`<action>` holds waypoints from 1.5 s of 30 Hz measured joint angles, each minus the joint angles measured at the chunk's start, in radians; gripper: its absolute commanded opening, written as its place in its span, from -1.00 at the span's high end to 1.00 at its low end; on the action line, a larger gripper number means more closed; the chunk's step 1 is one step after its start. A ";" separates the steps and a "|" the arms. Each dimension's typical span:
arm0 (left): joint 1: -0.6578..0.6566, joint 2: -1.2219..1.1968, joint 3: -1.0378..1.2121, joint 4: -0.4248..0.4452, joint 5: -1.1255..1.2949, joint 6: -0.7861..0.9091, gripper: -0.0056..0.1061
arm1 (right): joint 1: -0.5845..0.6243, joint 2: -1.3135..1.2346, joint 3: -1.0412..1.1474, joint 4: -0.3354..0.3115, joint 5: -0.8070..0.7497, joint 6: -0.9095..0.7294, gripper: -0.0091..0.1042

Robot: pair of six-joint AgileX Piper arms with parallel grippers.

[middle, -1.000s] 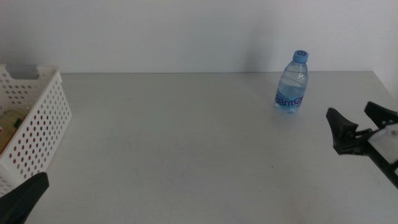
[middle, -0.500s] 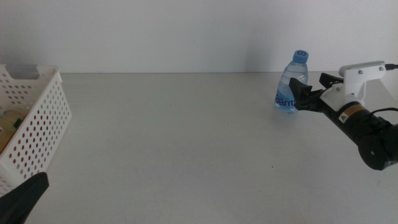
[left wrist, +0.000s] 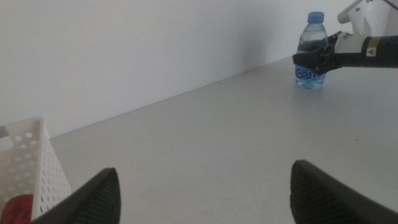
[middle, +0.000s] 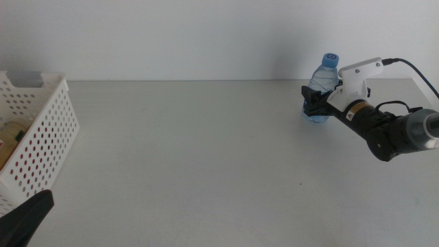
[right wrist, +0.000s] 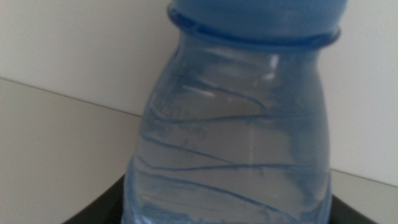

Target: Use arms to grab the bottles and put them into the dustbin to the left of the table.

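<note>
A small clear water bottle point(middle: 324, 86) with a blue cap stands upright at the table's far right, by the wall. My right gripper point(middle: 313, 101) has come in from the right and is closing, one dark jaw on each side of the bottle's lower body. The right wrist view is filled by the bottle point(right wrist: 230, 143). The left wrist view shows the same bottle point(left wrist: 310, 56) far off, with the right gripper point(left wrist: 316, 60) on it. My left gripper point(left wrist: 205, 196) waits open at the near left point(middle: 26, 218). The white perforated dustbin point(middle: 42, 140) sits at the left edge.
Inside the dustbin a yellowish bottle point(middle: 9, 140) shows over the rim, and something red point(left wrist: 15, 209) shows through the holes. A black cable point(middle: 417, 72) arcs behind the right arm. The grey table point(middle: 192, 151) stretches bare between the bottle and the dustbin.
The right arm swung down from the near right to the bottle, and its jaws now sit on both sides of it. The bottle has stayed put. The left gripper has not moved.
</note>
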 measured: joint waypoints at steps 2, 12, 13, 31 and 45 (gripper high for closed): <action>0.000 0.000 0.000 0.000 0.000 0.000 -0.78 | 0.009 -0.004 -0.001 0.003 0.014 -0.001 0.86; 0.000 0.000 0.000 0.000 -0.001 0.000 -0.78 | 0.278 -0.053 -0.123 -0.064 0.139 0.147 0.86; 0.000 0.000 0.000 0.000 -0.001 0.000 -0.78 | 0.317 -0.054 -0.154 -0.076 0.144 0.161 0.86; 0.000 0.000 0.000 0.000 -0.001 0.000 -0.78 | 0.611 0.124 -0.359 -0.103 0.238 0.179 0.85; 0.000 0.000 0.000 0.000 -0.001 0.000 -0.78 | 0.619 0.111 -0.343 -0.157 0.247 0.254 -0.81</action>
